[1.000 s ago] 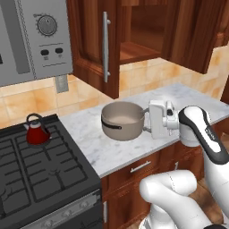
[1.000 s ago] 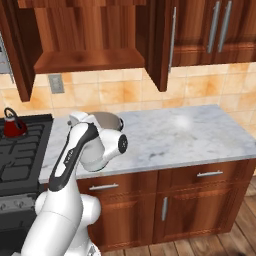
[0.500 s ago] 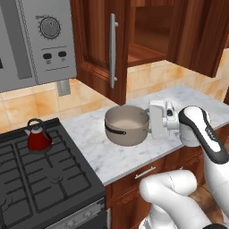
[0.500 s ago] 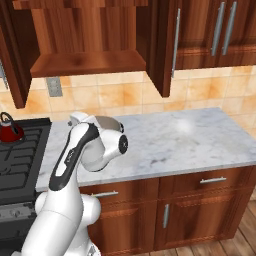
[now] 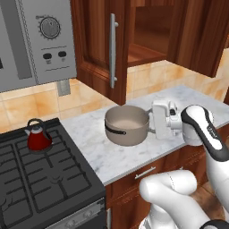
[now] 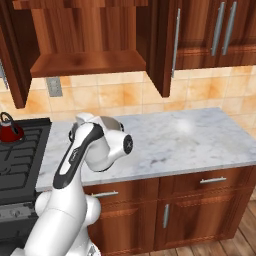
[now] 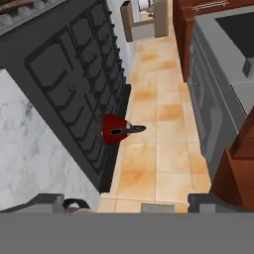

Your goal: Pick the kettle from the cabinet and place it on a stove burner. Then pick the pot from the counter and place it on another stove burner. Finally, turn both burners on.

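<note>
Veined white-grey marble formed the counter (image 5: 120, 156), which ran above reddish-brown drawers with steel handles and met the black gas cooktop (image 5: 40, 179) at its left end. On the back part of that cooktop, over one of the black grates, we saw the small dark-red kettle (image 5: 38, 135) standing upright with its black arched handle and grey lid; the right base view caught it at the far left edge (image 6: 9, 128), and the hand view looked across the grates at it (image 7: 117, 130). Above the counter the dark wooden cabinet (image 5: 147, 40) stood with its door (image 5: 100, 49) swung out, the long steel bar handle on the door facing us and a bare shelf visible inside. A grey microwave (image 5: 36, 40) hung to the left of the cabinet, over the cooktop.

On the marble, between the cooktop and our arm, sat the wide taupe-grey pot (image 5: 127, 125), lidless, pale inside, with a dark handle on its near side. Our gripper (image 5: 154, 120) was just beside the pot on its right, at about rim height, pointing toward it. We saw its two dark finger tips (image 7: 52, 202) at opposite sides along the bottom of the hand view, so the jaws were spread wide, with the pot's rim and dark handle showing between them. From the left base view we could not tell whether the gripper touched the pot's rim.
</note>
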You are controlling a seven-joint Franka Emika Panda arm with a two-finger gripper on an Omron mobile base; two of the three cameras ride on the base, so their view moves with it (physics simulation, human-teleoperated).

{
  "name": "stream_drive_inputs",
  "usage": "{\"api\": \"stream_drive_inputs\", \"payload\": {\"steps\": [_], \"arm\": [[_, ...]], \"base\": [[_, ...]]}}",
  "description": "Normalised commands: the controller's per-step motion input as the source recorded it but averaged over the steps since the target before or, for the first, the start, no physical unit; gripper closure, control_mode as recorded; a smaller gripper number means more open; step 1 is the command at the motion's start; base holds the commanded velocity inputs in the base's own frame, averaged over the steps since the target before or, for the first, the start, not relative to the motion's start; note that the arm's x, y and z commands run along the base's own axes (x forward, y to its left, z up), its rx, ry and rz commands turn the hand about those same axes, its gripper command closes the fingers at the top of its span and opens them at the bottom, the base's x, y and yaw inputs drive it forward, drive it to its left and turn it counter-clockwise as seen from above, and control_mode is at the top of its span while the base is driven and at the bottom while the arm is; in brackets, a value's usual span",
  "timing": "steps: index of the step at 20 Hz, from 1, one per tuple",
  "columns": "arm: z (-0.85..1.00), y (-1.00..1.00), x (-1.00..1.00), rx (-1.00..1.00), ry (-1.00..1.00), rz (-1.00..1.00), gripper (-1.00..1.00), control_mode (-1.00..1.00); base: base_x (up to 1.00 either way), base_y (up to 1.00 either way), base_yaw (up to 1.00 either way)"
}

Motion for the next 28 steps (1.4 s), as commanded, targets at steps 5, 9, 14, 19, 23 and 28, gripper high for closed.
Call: {"api": "stream_drive_inputs", "payload": {"steps": [5,9,14,19,23,28], "arm": [[-0.11,-0.24,0.14,-0.11,0.13,0.0,-1.0,-1.0],[-0.13,-0.12,0.24,-0.15,0.13,0.0,-1.0,-1.0],[-0.16,-0.03,0.23,-0.14,0.11,-0.01,-1.0,-1.0],[-0.16,-0.01,0.24,-0.12,0.09,-0.03,-1.0,-1.0],[-0.16,0.0,0.25,-0.12,0.07,-0.04,-1.0,-1.0],[-0.25,-0.01,0.17,-0.14,0.02,-0.05,-1.0,-1.0]], "base": [[0.0,0.0,0.0],[0.0,0.0,0.0],[0.0,0.0,0.0],[0.0,0.0,0.0],[0.0,0.0,0.0],[0.0,0.0,0.0]]}}
